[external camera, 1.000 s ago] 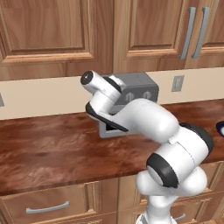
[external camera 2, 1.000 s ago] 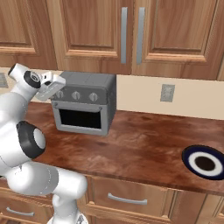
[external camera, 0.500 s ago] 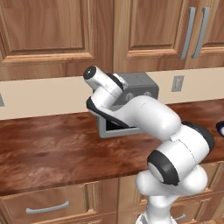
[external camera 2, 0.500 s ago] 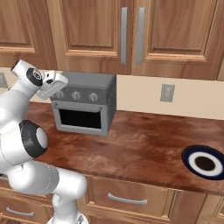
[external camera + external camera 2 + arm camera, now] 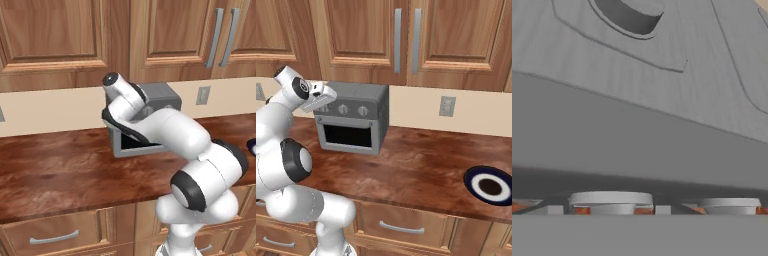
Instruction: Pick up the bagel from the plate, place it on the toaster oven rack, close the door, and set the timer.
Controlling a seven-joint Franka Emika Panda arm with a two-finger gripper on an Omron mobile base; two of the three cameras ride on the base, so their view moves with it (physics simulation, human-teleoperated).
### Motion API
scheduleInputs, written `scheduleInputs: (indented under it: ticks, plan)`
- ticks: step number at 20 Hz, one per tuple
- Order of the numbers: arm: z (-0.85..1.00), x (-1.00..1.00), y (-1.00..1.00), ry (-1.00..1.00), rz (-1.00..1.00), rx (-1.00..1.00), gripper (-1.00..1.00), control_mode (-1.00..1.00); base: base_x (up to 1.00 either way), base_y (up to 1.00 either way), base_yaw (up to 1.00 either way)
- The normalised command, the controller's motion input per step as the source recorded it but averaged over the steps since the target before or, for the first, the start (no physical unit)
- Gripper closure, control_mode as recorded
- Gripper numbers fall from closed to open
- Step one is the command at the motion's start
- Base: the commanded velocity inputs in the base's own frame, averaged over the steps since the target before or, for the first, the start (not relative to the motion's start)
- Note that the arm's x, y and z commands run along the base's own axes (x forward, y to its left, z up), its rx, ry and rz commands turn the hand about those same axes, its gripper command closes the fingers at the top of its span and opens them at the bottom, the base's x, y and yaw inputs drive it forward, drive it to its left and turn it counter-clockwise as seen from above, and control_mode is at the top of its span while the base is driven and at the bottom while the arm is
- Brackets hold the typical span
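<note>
The grey toaster oven (image 5: pixel 358 117) stands at the back of the counter. Its door (image 5: pixel 349 135) is up against the front, dark glass facing out. The rack and the bagel are hidden. My gripper (image 5: pixel 322 97) hovers at the oven's upper left corner, beside the two round knobs (image 5: pixel 344 109). Its fingers are too small to make out. The hand view is pressed close to the oven's grey panel, with two knobs (image 5: pixel 610 202) low in the picture. The dark blue plate (image 5: pixel 489 185) lies far to the right with nothing on it.
Wooden wall cupboards (image 5: pixel 406 35) hang above the oven. A wall socket (image 5: pixel 447 105) sits right of it. The brown counter (image 5: pixel 421 165) stretches between oven and plate, with drawers (image 5: pixel 401 227) below. My arm covers much of the oven (image 5: pixel 161 98) in the left base view.
The hand has drifted slightly right and up towards the oven's knob panel. The oven, door and plate have stayed as they were.
</note>
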Motion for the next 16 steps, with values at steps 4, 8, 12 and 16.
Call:
scheduleInputs:
  ticks: [4,8,12,16]
  plan:
    - [-0.06,0.00,-0.74,0.00,0.00,0.24,1.00,-1.00,0.00,0.00,0.00]
    - [-0.04,0.00,-0.84,0.01,0.00,0.29,1.00,-1.00,0.00,0.00,0.00]
    - [-0.06,0.00,-0.83,0.03,0.00,0.29,1.00,-1.00,0.00,0.00,0.00]
    - [-0.05,0.00,-0.83,0.03,0.00,0.29,1.00,-1.00,0.00,0.00,0.00]
